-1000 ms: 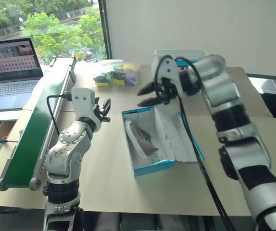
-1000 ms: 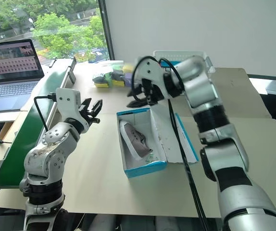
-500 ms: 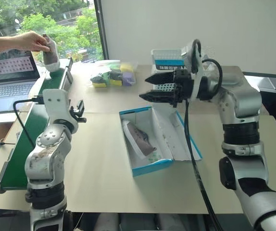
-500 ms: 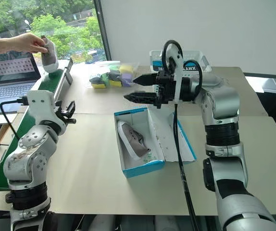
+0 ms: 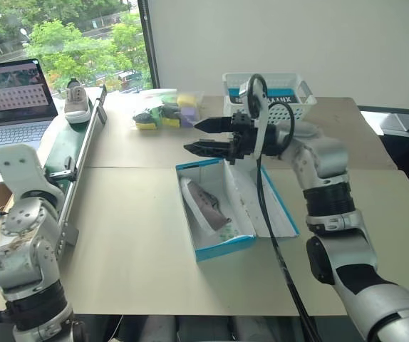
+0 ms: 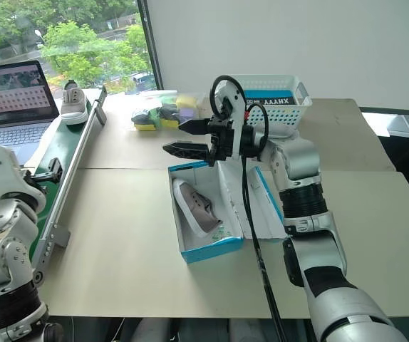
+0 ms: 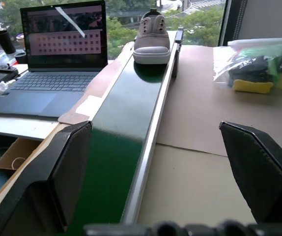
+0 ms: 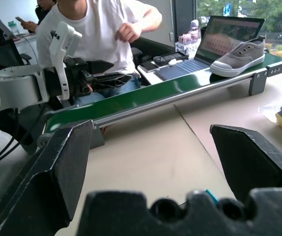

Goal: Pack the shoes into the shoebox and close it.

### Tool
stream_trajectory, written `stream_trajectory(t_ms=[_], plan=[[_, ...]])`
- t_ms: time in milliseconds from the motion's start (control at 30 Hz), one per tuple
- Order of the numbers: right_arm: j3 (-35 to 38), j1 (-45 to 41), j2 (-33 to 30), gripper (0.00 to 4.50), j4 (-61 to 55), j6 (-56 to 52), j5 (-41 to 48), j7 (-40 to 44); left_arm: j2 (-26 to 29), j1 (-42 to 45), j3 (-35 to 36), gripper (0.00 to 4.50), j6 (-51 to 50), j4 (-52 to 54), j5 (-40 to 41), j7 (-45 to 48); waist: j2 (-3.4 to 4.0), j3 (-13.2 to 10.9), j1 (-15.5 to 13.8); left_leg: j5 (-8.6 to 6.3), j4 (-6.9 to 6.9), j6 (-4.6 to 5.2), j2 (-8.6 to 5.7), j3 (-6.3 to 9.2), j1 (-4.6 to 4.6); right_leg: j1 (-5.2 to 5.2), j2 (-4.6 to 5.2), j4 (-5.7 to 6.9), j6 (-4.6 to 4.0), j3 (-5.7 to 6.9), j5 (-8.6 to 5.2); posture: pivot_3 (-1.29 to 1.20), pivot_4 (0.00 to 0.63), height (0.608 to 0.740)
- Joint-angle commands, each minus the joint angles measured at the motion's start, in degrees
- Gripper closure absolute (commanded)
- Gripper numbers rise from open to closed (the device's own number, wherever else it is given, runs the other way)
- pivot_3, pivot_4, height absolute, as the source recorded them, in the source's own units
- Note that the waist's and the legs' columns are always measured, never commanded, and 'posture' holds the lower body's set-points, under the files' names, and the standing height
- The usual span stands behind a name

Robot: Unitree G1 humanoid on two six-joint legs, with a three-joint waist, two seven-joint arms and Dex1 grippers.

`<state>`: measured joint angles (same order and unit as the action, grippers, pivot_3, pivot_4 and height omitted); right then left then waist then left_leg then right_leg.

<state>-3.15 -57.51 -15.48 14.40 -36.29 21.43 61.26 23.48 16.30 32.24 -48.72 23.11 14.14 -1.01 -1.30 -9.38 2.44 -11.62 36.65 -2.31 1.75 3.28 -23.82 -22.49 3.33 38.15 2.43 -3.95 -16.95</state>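
Observation:
The blue shoebox (image 5: 222, 246) lies open in the middle of the table, its lid (image 5: 274, 214) folded flat to the right. One grey shoe (image 5: 205, 206) lies inside it. The other shoe (image 5: 75, 102) stands on the far end of the green conveyor belt (image 5: 63, 153); it is seen again as shoe (image 7: 152, 41). My right gripper (image 5: 190, 136) hangs open and empty above the box's far end, pointing left. My left gripper (image 7: 154, 128) is open and empty over the near part of the belt, facing along it toward the shoe.
A laptop (image 5: 8, 100) sits left of the belt. A clear bag of sponges (image 5: 163, 112) and a white perforated basket (image 5: 270, 89) stand at the table's back. A person in a white shirt (image 8: 101, 29) sits beyond the belt.
A person's hand set the second shoe on the belt's far end and withdrew. My left arm swung left toward the belt and its gripper opened. The right gripper turned to point left.

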Motion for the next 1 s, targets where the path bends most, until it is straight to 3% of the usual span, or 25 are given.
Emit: stream_trajectory(t_ms=[33,267,467,700,1000], plan=[[-2.39,1.45,1.69,0.0,-2.71,3.56,-0.56,-0.87,1.35,-0.27,0.98,0.02,2.76,-1.89,-0.32,0.87,0.0,0.0,0.01,0.0,0.0,0.0,0.01,0.0,0.0,0.0,0.0,0.0,0.0,0.0,0.0,0.0,0.15,0.74],[-8.71,2.84,1.74,0.0,2.38,14.37,-10.03,-5.55,1.6,-2.65,0.42,0.02,7.85,-7.15,-1.0,2.86,0.0,0.0,-0.07,0.0,0.0,-0.01,0.0,0.0,-0.01,-0.05,0.01,0.04,0.0,0.01,0.0,0.0,0.15,0.74],[-9.22,2.58,1.45,0.0,6.41,18.59,-15.49,-11.75,2.89,-2.62,0.77,0.02,10.96,-11.0,-0.23,5.01,-0.01,0.0,-0.04,0.0,-0.01,-0.01,0.0,0.0,-0.01,-0.07,0.01,0.05,0.0,0.0,0.0,0.0,0.15,0.74],[-8.09,2.08,2.05,0.0,8.7,20.38,-17.53,-16.94,4.21,-1.12,-0.38,0.02,13.13,-15.95,-0.66,6.31,-0.01,0.0,0.1,0.0,-0.03,-0.01,0.02,-0.02,0.0,-0.1,0.0,0.06,-0.01,0.0,0.01,0.0,0.15,0.74],[-7.45,3.59,1.34,0.0,6.03,18.44,-17.14,-17.72,7.95,8.01,-1.94,0.02,17.91,-29.07,-1.2,6.92,-0.01,0.0,0.01,0.0,-0.03,-0.01,0.0,-0.01,-0.01,-0.1,0.02,0.07,-0.01,0.0,0.01,0.0,0.15,0.74]])
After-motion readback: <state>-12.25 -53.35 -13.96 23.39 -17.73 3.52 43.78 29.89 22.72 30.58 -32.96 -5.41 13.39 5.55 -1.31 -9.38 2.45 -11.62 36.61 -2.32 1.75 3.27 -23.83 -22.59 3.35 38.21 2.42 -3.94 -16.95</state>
